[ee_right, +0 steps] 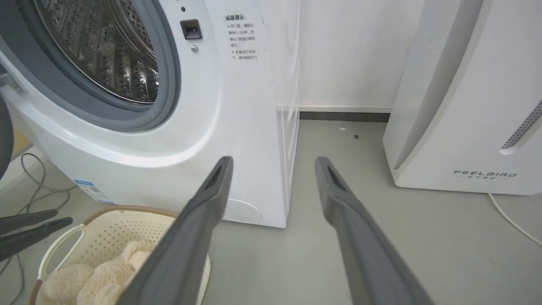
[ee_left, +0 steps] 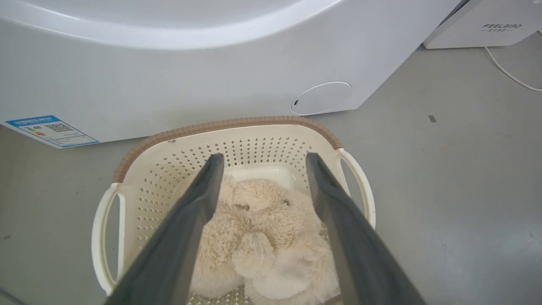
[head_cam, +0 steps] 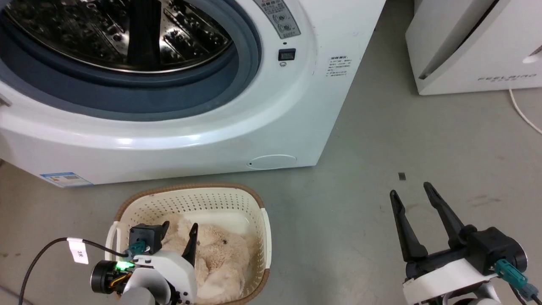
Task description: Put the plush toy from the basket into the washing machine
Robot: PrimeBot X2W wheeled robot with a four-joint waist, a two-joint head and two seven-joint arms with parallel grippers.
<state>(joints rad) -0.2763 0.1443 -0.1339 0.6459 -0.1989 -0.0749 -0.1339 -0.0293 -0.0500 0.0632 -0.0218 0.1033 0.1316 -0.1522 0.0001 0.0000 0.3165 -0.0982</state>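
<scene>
Showing the grey floor (head_cam: pixel 381 148) in front of the washing machine (head_cam: pixel 275 106), whose porthole gives an unobstructed view of the steel drum (head_cam: pixel 118 34) ringed by a grey gasket (head_cam: pixel 247 63). The basket (ee_left: pixel 254 144) stands on the floor just beside the machine's lower front panel, its brown rim towards the machine. The plush toy (ee_left: pixel 262 228) lies crumpled inside the basket, covering most of its bottom, limbs folded over the body.

The left gripper (ee_left: pixel 265 156) hangs over the basket with its two dark fingers (ee_left: pixel 190 220) spread wide, one to either side of the toy. It has hold of nothing, and whether the fingers touch the fur cannot be told.

The right gripper (head_cam: pixel 410 189) is held above bare floor, well apart from the basket and to the right of the machine's corner. Its fingers are likewise parted and empty, pointing at the gap between the machine and the white appliance marked FEELBIRD (ee_right: pixel 465 106). A white cable (head_cam: pixel 523 114) runs across the floor beside that appliance. A blue label (head_cam: pixel 65 178) sits at the lower left of the machine's front.
</scene>
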